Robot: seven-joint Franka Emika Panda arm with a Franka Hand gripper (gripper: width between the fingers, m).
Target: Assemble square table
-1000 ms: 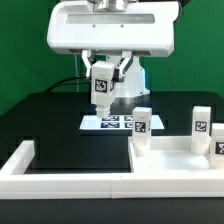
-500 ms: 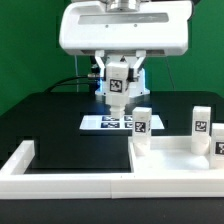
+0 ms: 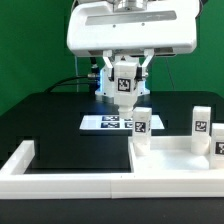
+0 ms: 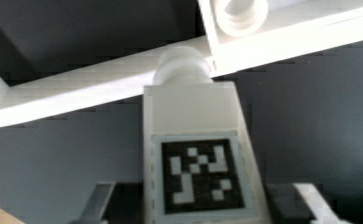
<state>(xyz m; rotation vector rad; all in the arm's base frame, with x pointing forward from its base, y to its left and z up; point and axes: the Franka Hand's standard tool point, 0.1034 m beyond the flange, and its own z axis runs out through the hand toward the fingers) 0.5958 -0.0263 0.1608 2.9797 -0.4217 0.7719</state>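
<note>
My gripper [image 3: 125, 88] is shut on a white leg block [image 3: 125, 85] with a black-and-white tag and holds it in the air above the far side of the table. In the wrist view the leg block [image 4: 196, 150] fills the middle, clamped between my two fingers [image 4: 107, 200]. The white square slab [image 3: 170, 162] lies at the exterior view's lower right. Three tagged leg blocks stand on it: one at its far-left corner [image 3: 142, 124], one further right [image 3: 201, 121] and one at the right edge [image 3: 221, 146]. The held leg hangs above and behind the far-left one.
The marker board [image 3: 105, 122] lies flat on the black table below the gripper. A long low white border wall [image 3: 40, 170] runs along the front and the exterior view's left. The wrist view shows a white edge [image 4: 53, 95] and a rounded white part [image 4: 249, 15].
My gripper has moved toward the exterior view's right with the leg block still in it. The slab and the standing legs have not moved.
</note>
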